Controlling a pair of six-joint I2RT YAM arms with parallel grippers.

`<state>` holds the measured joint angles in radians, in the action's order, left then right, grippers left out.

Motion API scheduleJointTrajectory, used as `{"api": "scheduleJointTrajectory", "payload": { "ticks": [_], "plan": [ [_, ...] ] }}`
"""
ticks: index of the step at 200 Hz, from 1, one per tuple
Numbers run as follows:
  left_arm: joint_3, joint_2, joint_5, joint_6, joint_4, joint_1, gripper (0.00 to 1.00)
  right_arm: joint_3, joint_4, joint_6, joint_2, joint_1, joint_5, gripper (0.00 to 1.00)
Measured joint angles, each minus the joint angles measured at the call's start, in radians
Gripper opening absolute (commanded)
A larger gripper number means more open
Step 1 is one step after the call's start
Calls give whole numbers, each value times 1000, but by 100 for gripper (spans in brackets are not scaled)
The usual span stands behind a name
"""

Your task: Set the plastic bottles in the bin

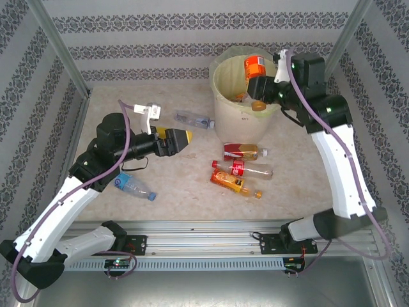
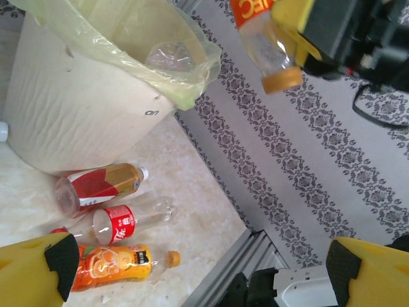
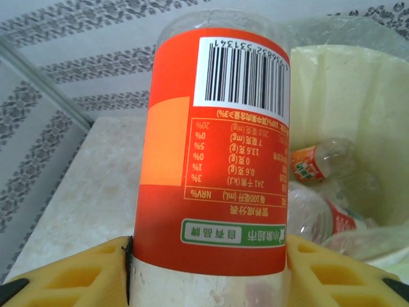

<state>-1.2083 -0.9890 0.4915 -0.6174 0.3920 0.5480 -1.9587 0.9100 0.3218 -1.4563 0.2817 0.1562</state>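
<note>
Our right gripper (image 3: 208, 281) clamps an orange-labelled bottle (image 3: 220, 160) over the bin (image 1: 230, 118). We read a barcode, "NRV%" and Chinese print. Our left gripper (image 1: 185, 137) gapes wide.

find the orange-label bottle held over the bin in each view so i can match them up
Top external: the orange-label bottle is upper right of centre, over the mouth of the bin.
Left wrist: the bottle is at the top edge, right of centre, cap lowest.
Right wrist: the bottle is in the centre foreground.
Shared landmark: the bag-lined bin.
</note>
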Motion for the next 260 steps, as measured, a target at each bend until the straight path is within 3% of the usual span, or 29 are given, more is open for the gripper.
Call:
{"api": "scheduleJointTrajectory", "payload": {
  "ticks": [81,116,176,227,260],
  "plan": [
    [-35,-15,-2,32,46,0,100,-361,80,-7,-405,-57,50,50],
    [-32,-12,-10,33,47,0,100,-431,132,-5,-510,-53,59,54],
    [-13,-6,-29,35,49,0,100,-457,169,48,-556,-42,53,78],
    [-11,1,-55,46,78,0,100,-477,171,60,-543,-42,43,80],
    [-11,1,-54,64,89,0,100,-394,150,31,-441,-42,44,80]
  ]
}}
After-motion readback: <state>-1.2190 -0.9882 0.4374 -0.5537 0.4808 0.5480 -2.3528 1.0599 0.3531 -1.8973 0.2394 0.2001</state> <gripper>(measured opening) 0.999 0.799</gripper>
